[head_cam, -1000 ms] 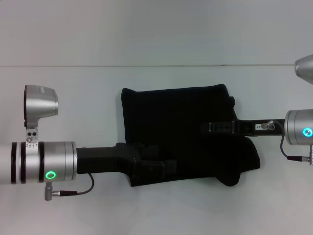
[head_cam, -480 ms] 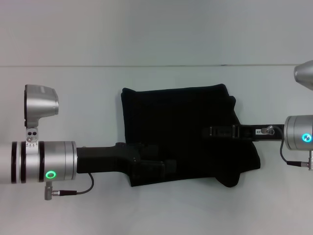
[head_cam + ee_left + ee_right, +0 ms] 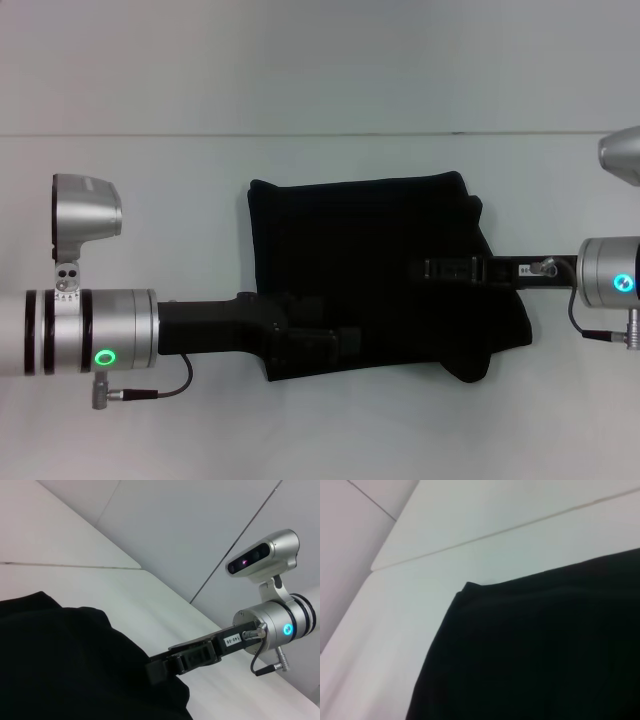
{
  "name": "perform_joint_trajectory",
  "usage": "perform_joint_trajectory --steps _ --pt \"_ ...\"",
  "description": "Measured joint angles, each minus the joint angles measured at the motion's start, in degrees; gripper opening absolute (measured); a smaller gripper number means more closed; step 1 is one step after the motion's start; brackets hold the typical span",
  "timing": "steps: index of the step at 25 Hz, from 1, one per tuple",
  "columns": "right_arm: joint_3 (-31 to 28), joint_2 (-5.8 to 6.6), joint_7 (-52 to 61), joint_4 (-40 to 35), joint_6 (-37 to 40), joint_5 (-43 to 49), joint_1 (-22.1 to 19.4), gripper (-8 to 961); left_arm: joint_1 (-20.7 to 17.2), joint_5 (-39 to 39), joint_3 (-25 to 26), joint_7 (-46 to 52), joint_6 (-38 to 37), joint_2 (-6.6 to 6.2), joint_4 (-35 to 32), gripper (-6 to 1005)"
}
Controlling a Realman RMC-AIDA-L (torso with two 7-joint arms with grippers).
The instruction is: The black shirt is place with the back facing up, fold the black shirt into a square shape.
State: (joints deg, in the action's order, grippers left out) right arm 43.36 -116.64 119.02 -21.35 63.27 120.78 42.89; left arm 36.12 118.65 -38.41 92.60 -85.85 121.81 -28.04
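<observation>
Over the last second my right arm has sunk a little, its silver wrist sitting about as close to the right edge of the head view as before, while the folded cloth and my left arm have not shifted. The black shirt [image 3: 375, 275] lies in the middle of the white worktop [image 3: 300, 70], already folded into a rough rectangle with straight far and left edges; its right side bulges outward and a small lump hangs at the near right corner. My left claw [image 3: 335, 342] reaches in from the left along the near edge of the shirt, lying over the cloth at its near left corner; black on black, its fingers are apart. My right claw [image 3: 440, 268] comes in from the right and lies across the shirt's right half, about midway between far and near edges. In the left wrist view it [image 3: 165, 667] meets the cloth's edge, and I cannot tell how its fingers stand.
</observation>
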Motion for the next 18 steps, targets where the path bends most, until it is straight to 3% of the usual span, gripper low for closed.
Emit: perform_joint_trajectory --steps 8,14,18 --pt "-0.28 -0.74 0.04 -0.08 -1.81 -0.82 0.38 879 0.0 0.08 0.09 0.01 -0.01 -0.02 0.01 949" --pt "0.08 -1.63 0.05 -0.01 -4.39 -0.82 0.47 689 0.0 0.13 0.18 0.02 0.03 -0.21 0.01 949" --pt "0.08 -1.94 -0.35 0.05 -4.8 -0.82 0.62 498 0.0 0.16 0.18 0.03 0.06 -0.24 0.01 949"
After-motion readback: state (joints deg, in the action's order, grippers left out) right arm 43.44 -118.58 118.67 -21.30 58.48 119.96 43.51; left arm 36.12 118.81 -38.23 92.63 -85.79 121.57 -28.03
